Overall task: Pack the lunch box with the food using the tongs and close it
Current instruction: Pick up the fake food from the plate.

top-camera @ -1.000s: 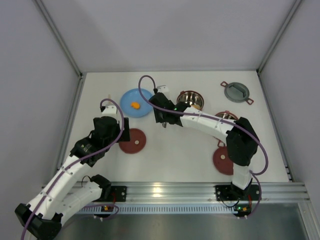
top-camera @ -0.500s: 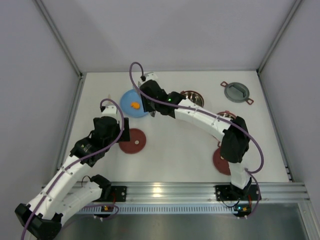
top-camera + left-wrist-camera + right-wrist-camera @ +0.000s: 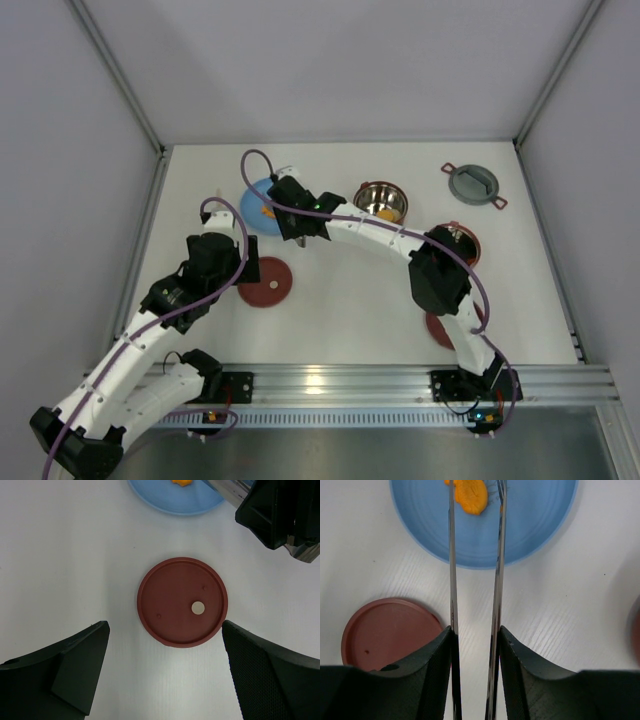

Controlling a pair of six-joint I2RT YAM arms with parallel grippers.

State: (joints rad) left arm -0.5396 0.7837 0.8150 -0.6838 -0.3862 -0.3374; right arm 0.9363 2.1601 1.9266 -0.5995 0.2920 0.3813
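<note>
My right gripper (image 3: 475,635) is shut on the silver tongs (image 3: 452,570), whose two slim arms reach out over the light-blue plate (image 3: 530,525). An orange piece of food (image 3: 471,495) lies on the plate between the tong tips, which stand slightly apart. From above, the right gripper (image 3: 298,214) hangs over the plate (image 3: 250,204). One lunch box bowl (image 3: 381,200) stands open with a shiny steel inside. My left gripper (image 3: 165,647) is open and empty, hovering just short of a flat dark-red lid (image 3: 182,601).
A second bowl (image 3: 458,238) and another dark-red lid (image 3: 440,328) lie partly under the right arm. The grey two-eared cover (image 3: 472,184) sits at the back right. The first lid (image 3: 265,281) lies between the arms. Walls close in the table.
The right arm has swung left from beside the open bowl to over the blue plate, carrying the tongs, whose arms have spread a little. The left arm has not moved.
</note>
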